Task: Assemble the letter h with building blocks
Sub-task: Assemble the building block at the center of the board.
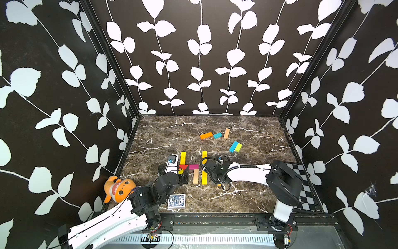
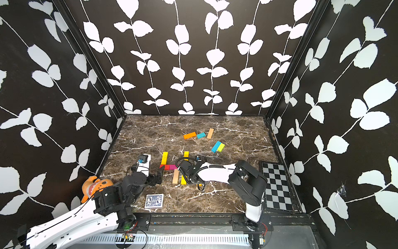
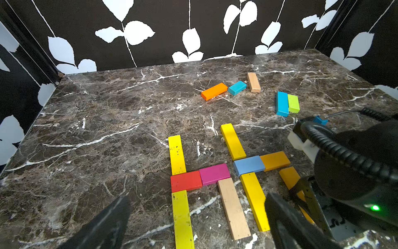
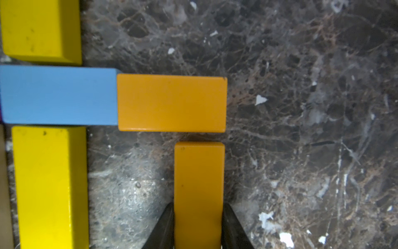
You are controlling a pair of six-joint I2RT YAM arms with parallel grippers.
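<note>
Standing wide open and empty, the left pincer (image 3: 199, 197) hovers by the red-and-pink letter (image 3: 186, 181). Rightward on the tabletop (image 3: 107, 129), the right pincer (image 4: 198, 207) clamps the orange leg bar (image 4: 199, 172) across its width, long axis parallel to the yellow stem (image 4: 49, 183), its end just short of the orange crossbar block (image 4: 172, 103).

A robot lab cell: leaf-print walls (image 1: 193, 64), marble tabletop (image 1: 172, 133), checkerboard (image 2: 277, 187).

Bright, even overhead light, soft shadows. The left fingers (image 3: 103, 222) are blurred, the blocks (image 3: 214, 91) beyond them sharp. The amber bar (image 4: 199, 183) between the right fingers (image 4: 164, 230) is crisp; a pale sheen lies on the bench (image 4: 129, 194) beside them. Both top views bow at their edges.
</note>
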